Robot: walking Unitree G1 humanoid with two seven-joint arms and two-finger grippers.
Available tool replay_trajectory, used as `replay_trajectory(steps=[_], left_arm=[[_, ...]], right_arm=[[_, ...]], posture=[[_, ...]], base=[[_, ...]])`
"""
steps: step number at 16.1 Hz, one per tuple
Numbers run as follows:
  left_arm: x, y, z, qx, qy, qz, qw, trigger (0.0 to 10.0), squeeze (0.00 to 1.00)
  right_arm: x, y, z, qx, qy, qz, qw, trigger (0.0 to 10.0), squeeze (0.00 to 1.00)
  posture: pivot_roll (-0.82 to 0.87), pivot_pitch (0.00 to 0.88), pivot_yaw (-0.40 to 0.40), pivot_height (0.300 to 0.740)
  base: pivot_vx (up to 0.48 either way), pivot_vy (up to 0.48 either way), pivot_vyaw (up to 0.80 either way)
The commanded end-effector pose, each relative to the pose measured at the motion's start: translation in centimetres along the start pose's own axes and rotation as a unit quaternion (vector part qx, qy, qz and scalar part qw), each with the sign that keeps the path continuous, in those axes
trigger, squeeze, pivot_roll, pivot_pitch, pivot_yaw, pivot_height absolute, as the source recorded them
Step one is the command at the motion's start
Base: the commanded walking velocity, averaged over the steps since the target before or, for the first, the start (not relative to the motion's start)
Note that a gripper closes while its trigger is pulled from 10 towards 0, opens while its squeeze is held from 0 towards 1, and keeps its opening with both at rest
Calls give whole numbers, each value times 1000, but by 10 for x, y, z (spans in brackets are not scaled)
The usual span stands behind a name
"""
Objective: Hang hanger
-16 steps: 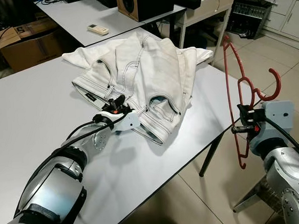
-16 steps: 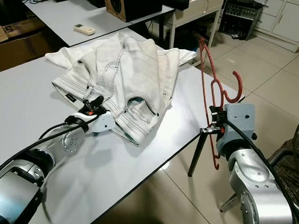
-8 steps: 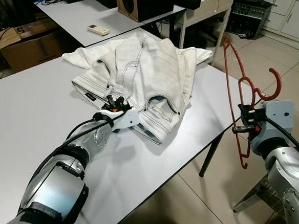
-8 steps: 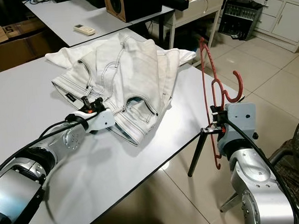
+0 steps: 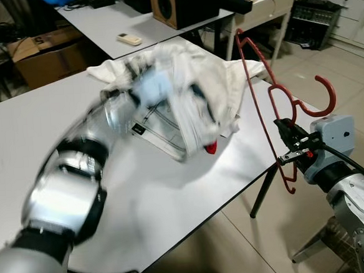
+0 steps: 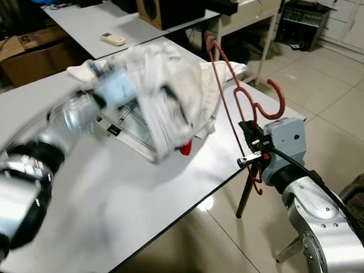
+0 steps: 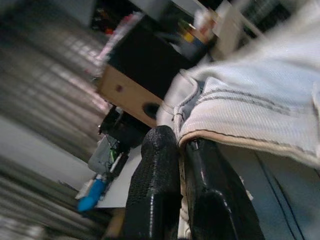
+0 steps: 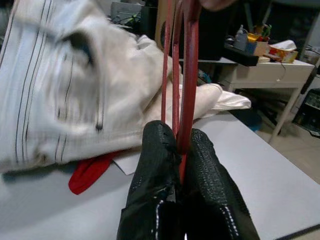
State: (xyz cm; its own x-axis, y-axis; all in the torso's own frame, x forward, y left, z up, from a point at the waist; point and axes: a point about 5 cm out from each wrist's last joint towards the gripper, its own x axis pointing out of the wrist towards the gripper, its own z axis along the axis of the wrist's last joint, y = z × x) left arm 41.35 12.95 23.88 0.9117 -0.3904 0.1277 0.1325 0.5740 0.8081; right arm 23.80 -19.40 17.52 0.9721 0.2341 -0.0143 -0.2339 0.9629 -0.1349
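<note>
1. On the far left, a cardboard box (image 5: pixel 45 55) sits on the floor behind the grey table (image 5: pixel 174 199), and a second table behind it carries a remote control (image 5: pixel 127 38) and a wooden speaker (image 5: pixel 182 2)

2. The left arm reaches across the grey table, badly blurred in the head views; its left gripper (image 7: pixel 172 165) has both black fingers pressed together on the stitched hem of the white jeans (image 5: pixel 185 99), pinching the cloth between them, as the left wrist view shows

3. The jeans are bunched and partly raised off the tabletop at the gripped end, the rest trailing back towards the table's far edge; blur hides the exact fold

4. A small red piece (image 5: pixel 211 147) lies on the table just under the lifted edge of the jeans; what it is cannot be told

5. To the right, beyond the table's edge, the red hanger (image 5: pixel 266 93) stands roughly upright over the tiled floor (image 5: pixel 327 70), hook end curling to the right

6. The right gripper (image 8: pixel 179 165) holds the hanger low down, its fingers closed tight on the thin red rods, near the table's right corner

7. Far right, a white cabinet (image 5: pixel 348 12) stands against the wall
</note>
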Motion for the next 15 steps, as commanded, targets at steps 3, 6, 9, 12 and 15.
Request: replay_trajectory(steps=[3,6,9,12,15], left_arm=[[11,62,33,-104,-50,78,990,0,0],[9,102,54,-152,-103,119,976,0,0],[3,129,79,-172,-181,132,959,0,0],[-5,159,118,-193,-275,142,931,0,0],[-18,181,149,-172,-342,154,911,0,0]], right_arm=[[7,-23,-17,-1,52,-88,995,10000,0],[7,-40,-29,22,80,-152,985,10000,0],[35,-34,-20,8,71,-96,993,10000,0],[93,11,2,-1,68,73,995,10000,0],[122,90,49,-2,1,284,959,10000,0]], posture=[[-225,0,91,727],[-213,0,102,727],[-197,0,96,727],[-177,0,80,727],[-146,0,57,727]], base=[[0,0,0],[0,0,0],[0,0,0],[0,0,0],[0,0,0]])
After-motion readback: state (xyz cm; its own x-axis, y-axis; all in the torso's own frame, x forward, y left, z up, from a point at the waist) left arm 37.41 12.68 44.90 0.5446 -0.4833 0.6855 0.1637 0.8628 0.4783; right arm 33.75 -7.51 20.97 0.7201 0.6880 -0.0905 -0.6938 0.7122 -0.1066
